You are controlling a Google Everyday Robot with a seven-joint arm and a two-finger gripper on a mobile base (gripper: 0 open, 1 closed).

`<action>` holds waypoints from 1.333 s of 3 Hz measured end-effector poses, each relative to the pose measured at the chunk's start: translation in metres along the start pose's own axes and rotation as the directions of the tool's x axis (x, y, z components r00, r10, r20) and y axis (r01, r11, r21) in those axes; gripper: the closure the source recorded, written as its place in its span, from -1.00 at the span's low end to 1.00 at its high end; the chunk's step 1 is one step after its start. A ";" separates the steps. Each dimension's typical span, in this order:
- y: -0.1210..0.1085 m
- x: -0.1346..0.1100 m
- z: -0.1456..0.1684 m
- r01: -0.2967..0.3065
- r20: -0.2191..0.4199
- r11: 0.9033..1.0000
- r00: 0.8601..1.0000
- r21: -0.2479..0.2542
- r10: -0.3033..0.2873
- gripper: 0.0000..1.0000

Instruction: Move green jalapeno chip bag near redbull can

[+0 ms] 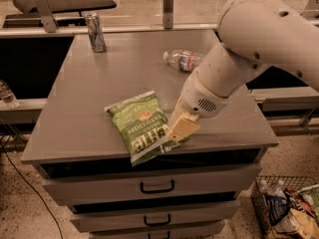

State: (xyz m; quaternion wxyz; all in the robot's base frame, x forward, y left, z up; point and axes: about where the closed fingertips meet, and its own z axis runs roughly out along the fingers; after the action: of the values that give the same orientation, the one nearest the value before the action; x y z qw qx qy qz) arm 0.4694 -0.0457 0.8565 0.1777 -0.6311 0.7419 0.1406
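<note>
The green jalapeno chip bag lies near the front edge of the grey cabinet top, white lettering facing up. The redbull can stands upright at the far left corner, well away from the bag. My gripper hangs from the large white arm and sits low over the bag's right edge, covering part of it. Whether it holds the bag does not show.
A clear water bottle lies on its side at the back right of the top. Drawers are below the front edge. A wire basket of snack packets stands on the floor at lower right.
</note>
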 end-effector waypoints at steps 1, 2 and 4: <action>-0.003 0.002 -0.022 -0.020 0.008 0.999 1.000 0.043 0.020 0.72; -0.011 0.007 -0.050 -0.052 0.030 0.993 0.998 0.103 0.049 1.00; -0.015 -0.018 -0.031 -0.035 0.085 0.992 0.996 0.120 0.025 1.00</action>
State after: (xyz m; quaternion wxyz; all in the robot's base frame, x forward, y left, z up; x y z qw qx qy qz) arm 0.4836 -0.0455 0.8926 0.2440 -0.6014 0.7506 0.1241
